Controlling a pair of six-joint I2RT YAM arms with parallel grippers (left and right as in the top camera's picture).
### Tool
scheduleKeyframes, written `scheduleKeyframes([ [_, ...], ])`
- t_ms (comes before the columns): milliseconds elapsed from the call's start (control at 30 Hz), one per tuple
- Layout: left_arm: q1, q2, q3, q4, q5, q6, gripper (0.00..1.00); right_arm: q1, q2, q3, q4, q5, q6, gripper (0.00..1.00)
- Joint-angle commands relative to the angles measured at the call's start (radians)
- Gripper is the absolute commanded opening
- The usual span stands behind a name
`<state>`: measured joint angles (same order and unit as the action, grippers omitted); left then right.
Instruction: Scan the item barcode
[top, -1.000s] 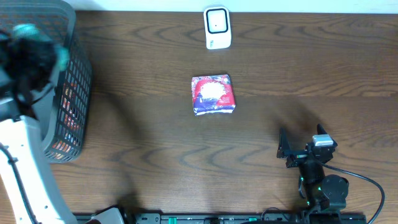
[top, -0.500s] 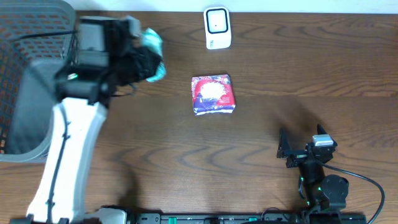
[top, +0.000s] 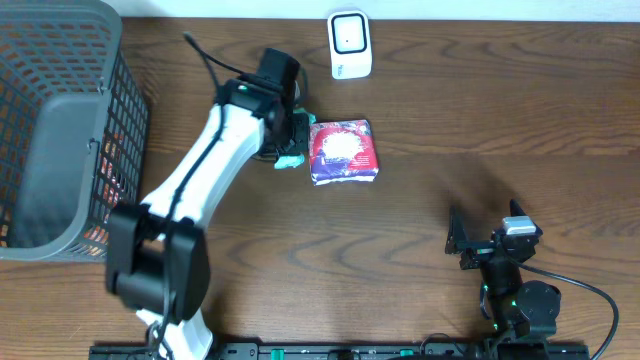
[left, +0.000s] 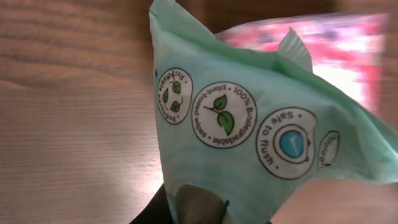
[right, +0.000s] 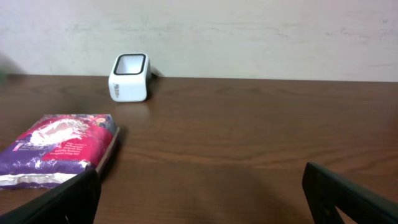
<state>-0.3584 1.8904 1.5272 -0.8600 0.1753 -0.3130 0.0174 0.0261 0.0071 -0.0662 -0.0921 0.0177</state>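
L arm has swung out of the wire basket (top: 112, 130) & over to mid-worktop (top: 500, 120) since a sec ago, bringing a green wipes pack (left: 249, 124) w/ it. L fingers (left: 196, 204) are clamped on the pack's lower edge. Pack is just left of the red-purple packet (top: 344, 151); touching or not, can't tell. Scanner (top: 349, 44) stands at the far edge, near, up & right of the pack. R fingers (right: 348, 193) are spread wide w/ nothing between them, parked at the near edge, well apart from the rest.

Handling, my read: soft film pack, light, squashy, glossy so prob a bit slippery; will crinkle & sag from an edge pinch. Best hold is across the sealed end seam, fingers kept off the barcode face. Barcode isn't visible here, so pack may need turning toward the scanner window.
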Motion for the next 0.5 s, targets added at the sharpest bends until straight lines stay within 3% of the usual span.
scheduleKeyframes([
  [0, 0.002, 0.060, -0.005, 0.001, -0.117, 0.013, 0.08, -0.003, -0.001, -0.001, -0.003, 0.005, 0.011, 0.99],
  [133, 0.002, 0.121, -0.005, 0.010, -0.117, -0.010, 0.08, -0.003, -0.001, -0.001, -0.003, 0.004, 0.011, 0.99],
  [333, -0.010, 0.171, -0.005, 0.013, -0.104, -0.138, 0.08, -0.003, -0.001, -0.001, -0.003, 0.004, 0.011, 0.99],
  [467, -0.039, 0.182, -0.005, 0.029, -0.097, -0.146, 0.08, -0.003, -0.001, -0.001, -0.003, 0.005, 0.011, 0.99],
])
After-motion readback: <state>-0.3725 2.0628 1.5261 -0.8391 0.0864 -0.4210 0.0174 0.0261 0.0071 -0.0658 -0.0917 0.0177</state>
